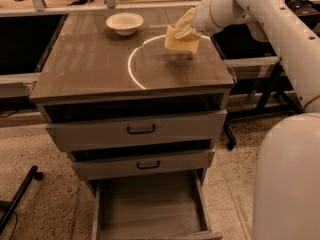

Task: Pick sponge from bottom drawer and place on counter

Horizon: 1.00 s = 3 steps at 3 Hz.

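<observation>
Gripper (186,27) sat over the counter (85,66) near the back right corner, letting go of the sponge (181,40). Sponge was pale yellow and hung tilted under the fingers, just off the worktop with a faint dark shadow on the surface below it. It was over the upper right part of the white arc (130,64), close to the right edge. The white arm (272,19) came in from past the right edge, reaching toward the back. Cream bowl (124,22) stood on the counter by the back edge, about mid-width, left of the sponge and apart from it. Bottom drawer (150,209) was pulled out below the front edge, its bare floor showing. The top drawer (141,129) and middle drawer (148,164) above it, both with black handles, stood partly open.
</observation>
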{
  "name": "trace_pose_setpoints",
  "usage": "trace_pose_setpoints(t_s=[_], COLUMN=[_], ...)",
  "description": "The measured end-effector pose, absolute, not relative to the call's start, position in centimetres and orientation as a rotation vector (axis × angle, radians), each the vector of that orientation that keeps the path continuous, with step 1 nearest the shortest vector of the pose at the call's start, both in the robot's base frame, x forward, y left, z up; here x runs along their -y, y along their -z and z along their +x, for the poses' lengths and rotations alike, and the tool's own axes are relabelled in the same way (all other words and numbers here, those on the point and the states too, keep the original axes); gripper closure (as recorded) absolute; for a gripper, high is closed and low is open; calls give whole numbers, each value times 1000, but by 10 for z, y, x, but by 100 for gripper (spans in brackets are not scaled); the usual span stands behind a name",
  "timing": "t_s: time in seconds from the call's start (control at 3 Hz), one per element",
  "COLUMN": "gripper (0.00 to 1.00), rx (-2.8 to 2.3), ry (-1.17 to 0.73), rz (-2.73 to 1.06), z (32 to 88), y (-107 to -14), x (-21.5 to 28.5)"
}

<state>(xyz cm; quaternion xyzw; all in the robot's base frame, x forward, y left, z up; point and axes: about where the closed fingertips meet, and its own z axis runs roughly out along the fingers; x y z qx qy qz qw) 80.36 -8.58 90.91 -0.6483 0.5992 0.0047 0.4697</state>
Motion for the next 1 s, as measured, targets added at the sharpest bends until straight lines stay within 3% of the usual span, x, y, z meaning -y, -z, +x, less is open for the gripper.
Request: trace_pose_setpoints(t_s=[0.33,1.0], gripper=[6,0], rx=[-1475,-1536], ry=[-14,15], rz=[-1593,-1598], z=[808,772], y=[-910,-937], x=[83,128])
